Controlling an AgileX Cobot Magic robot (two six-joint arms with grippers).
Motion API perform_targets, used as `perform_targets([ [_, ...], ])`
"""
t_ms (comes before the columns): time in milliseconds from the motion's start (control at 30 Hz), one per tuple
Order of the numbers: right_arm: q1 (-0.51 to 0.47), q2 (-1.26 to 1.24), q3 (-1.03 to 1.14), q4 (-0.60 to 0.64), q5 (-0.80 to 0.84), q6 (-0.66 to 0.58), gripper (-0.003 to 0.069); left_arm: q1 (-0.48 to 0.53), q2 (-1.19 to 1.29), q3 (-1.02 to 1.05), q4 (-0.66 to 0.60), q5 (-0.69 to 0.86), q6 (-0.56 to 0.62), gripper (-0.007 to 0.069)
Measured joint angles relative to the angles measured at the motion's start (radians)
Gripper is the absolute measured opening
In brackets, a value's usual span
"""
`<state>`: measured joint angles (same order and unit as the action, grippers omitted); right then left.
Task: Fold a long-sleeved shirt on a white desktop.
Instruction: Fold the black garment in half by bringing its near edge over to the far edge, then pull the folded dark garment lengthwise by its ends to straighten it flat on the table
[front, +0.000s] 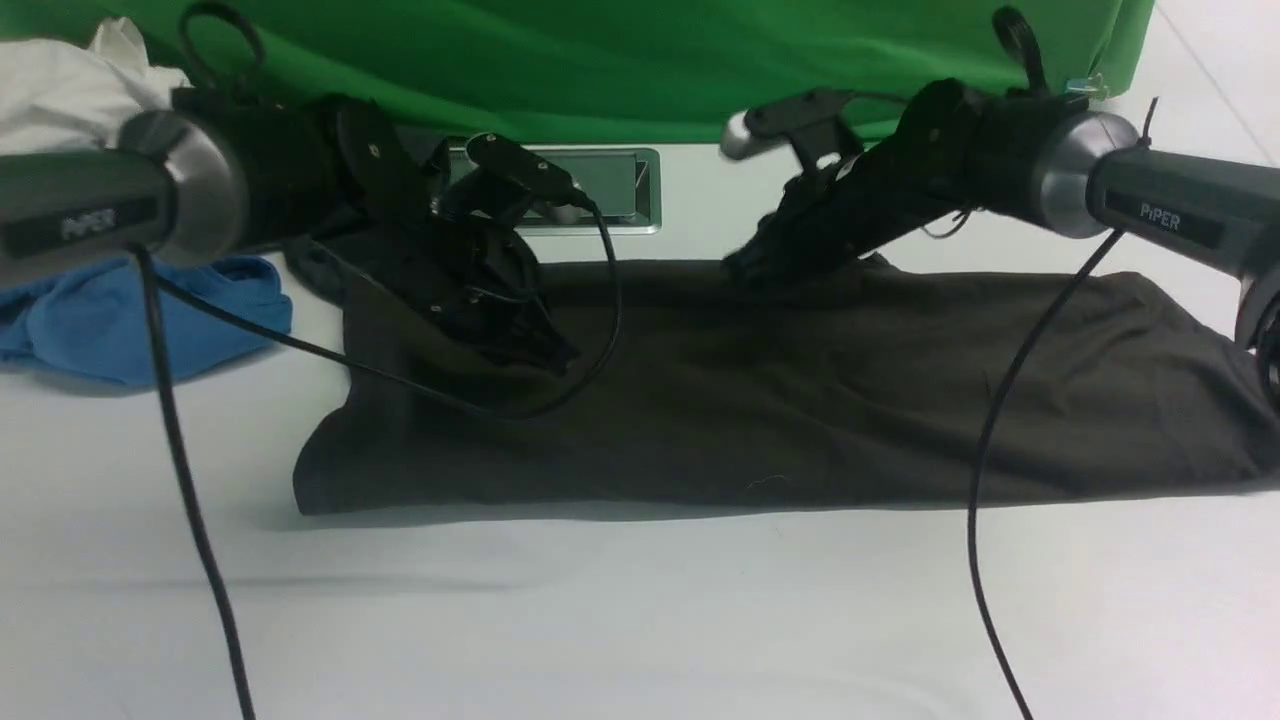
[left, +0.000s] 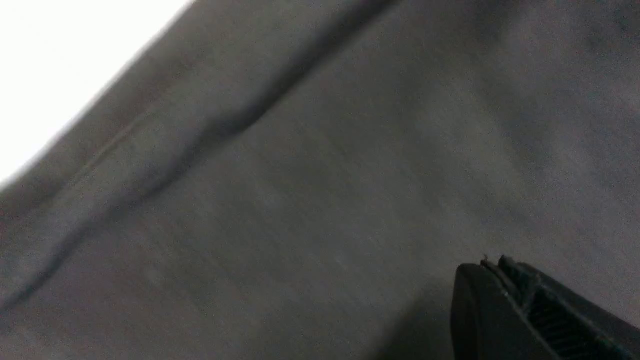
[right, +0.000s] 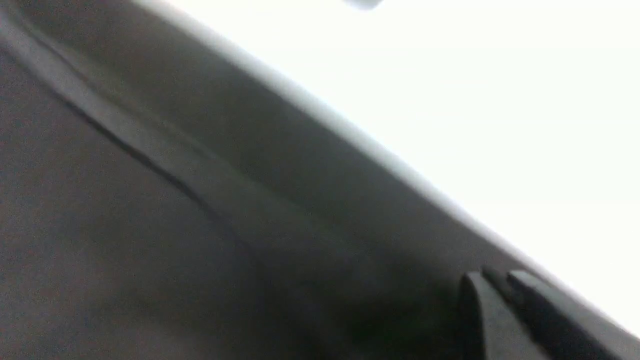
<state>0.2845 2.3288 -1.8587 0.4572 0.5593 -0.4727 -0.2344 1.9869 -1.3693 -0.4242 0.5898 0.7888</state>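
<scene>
The long-sleeved shirt (front: 800, 400) lies on the white desktop (front: 640, 620) as a long, flat, dark brownish-black band running left to right. My left gripper (front: 548, 352) hangs low over the shirt's left part with its jaws shut and no cloth between them. In the left wrist view its fingertips (left: 492, 263) hover over the fabric (left: 320, 200) beside a shallow crease. My right gripper (front: 742, 265) is slightly open at the shirt's far edge. The right wrist view shows its tips (right: 492, 275) right by the cloth's border (right: 150, 250) and the desktop (right: 500, 100).
A blue garment (front: 120, 320) lies at the left, with a white cloth (front: 70, 90) behind it. The metal-framed cable hatch (front: 610, 190) sits behind the shirt, below the green backdrop (front: 600, 60). Black cables (front: 190, 500) (front: 985, 480) hang from both arms over the desktop's front.
</scene>
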Motion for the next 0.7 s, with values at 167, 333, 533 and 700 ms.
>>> perform_targets([
  [167,-0.064,-0.033,-0.012,-0.009,0.013,0.014,0.0074,0.0,0.065,-0.041,-0.017,-0.113,0.041,0.0018],
  [333,-0.144,-0.188,0.021,-0.115,0.243,0.072,0.0074,0.0,0.185,-0.192,-0.015,-0.109,0.066,0.0018],
  [533,-0.305,-0.429,0.29,-0.41,0.402,0.272,0.0096,0.014,0.221,-0.37,0.009,0.104,0.022,0.0018],
  [700,-0.497,-0.476,0.44,-0.356,0.379,0.301,0.0346,0.014,0.113,-0.391,0.006,0.19,-0.015,0.0018],
])
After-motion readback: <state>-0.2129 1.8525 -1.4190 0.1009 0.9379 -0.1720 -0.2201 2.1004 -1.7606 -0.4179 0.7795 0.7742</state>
